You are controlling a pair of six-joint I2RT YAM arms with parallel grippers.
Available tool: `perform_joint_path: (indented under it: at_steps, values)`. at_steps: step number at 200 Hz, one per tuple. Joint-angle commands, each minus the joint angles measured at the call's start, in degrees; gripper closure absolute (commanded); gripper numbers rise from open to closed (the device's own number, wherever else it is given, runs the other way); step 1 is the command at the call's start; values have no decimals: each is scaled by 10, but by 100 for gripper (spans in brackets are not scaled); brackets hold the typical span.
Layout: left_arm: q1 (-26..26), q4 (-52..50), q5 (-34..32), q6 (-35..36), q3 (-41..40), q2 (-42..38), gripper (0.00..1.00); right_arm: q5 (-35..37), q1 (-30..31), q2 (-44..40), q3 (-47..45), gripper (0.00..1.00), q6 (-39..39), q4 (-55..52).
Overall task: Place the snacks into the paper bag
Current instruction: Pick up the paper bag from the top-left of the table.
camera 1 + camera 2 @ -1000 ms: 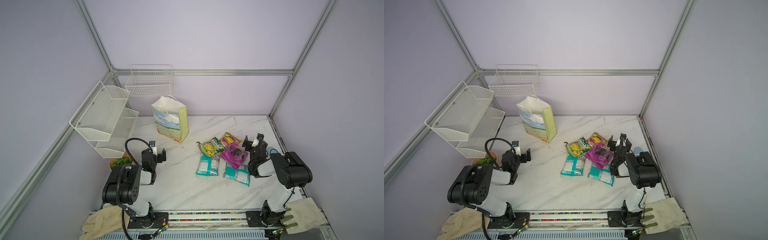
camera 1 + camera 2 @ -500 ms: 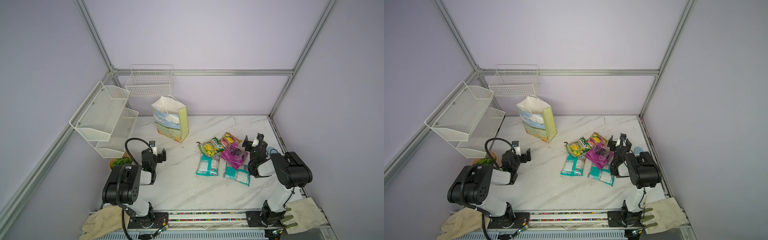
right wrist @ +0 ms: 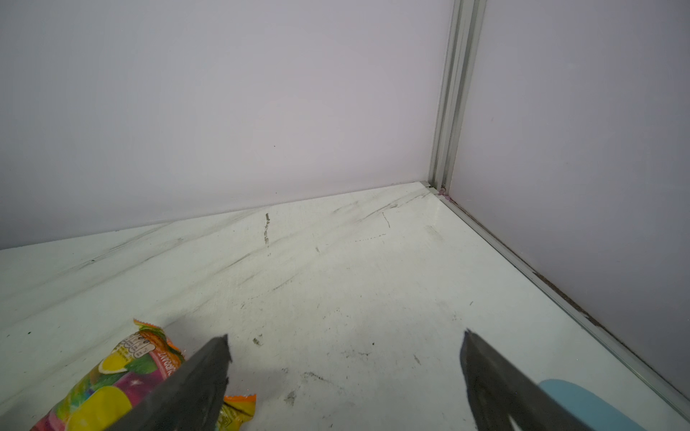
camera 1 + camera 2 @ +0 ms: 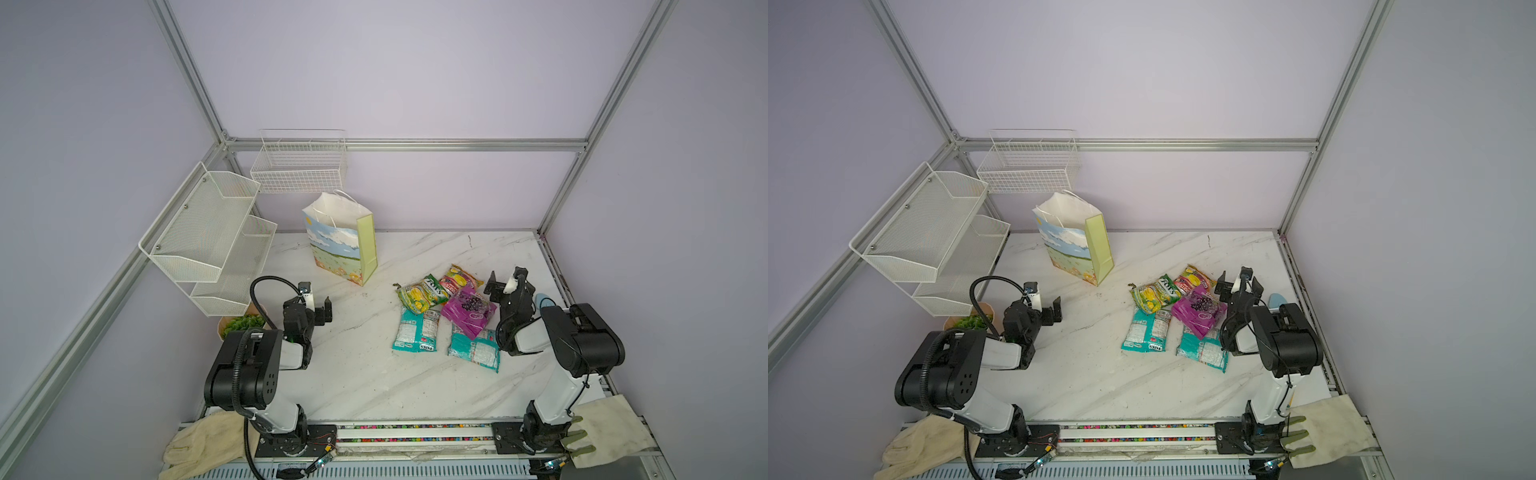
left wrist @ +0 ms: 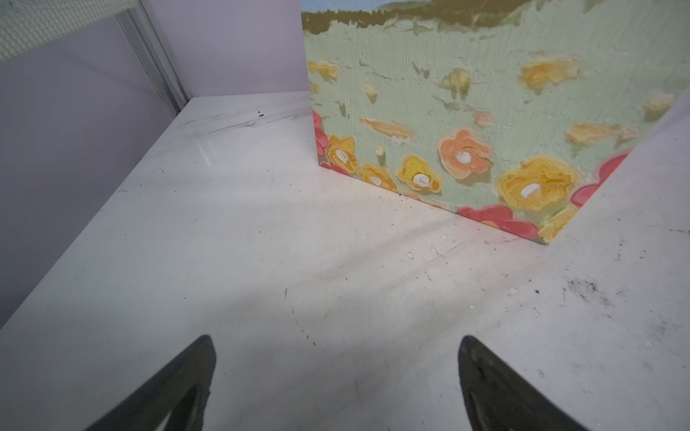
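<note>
The paper bag [image 4: 340,241] [image 4: 1073,245] stands upright and open at the back left of the marble table; its flowered face [image 5: 466,112] shows at the upper right of the left wrist view. The snacks lie flat in a cluster right of centre: a green-yellow packet [image 4: 422,293], an orange-pink one [image 4: 459,280] [image 3: 112,384], a magenta one [image 4: 469,309] and two teal-white ones [image 4: 417,332] [image 4: 476,351]. My left gripper [image 4: 318,309] [image 5: 336,343] is open and empty, low over bare table in front of the bag. My right gripper [image 4: 509,284] [image 3: 345,339] is open and empty, just right of the orange-pink packet.
White wire baskets [image 4: 208,237] [image 4: 299,166] hang on the left and back walls. A potted green plant [image 4: 241,326] sits behind the left arm. A pale blue object [image 4: 544,301] [image 3: 582,403] lies by the right table edge. Gloves [image 4: 199,440] [image 4: 611,432] lie at the front rail.
</note>
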Motion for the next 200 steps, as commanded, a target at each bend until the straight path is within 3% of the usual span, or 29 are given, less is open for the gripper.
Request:
perform_joint_path:
  at_steps: [1, 200]
  values:
    - [2, 28, 7, -5, 19, -12, 0, 5, 1, -5, 0, 3, 1, 6]
    - [3, 20, 8, -5, 22, -13, 0, 5, 2, -5, -1, 3, 2, 7]
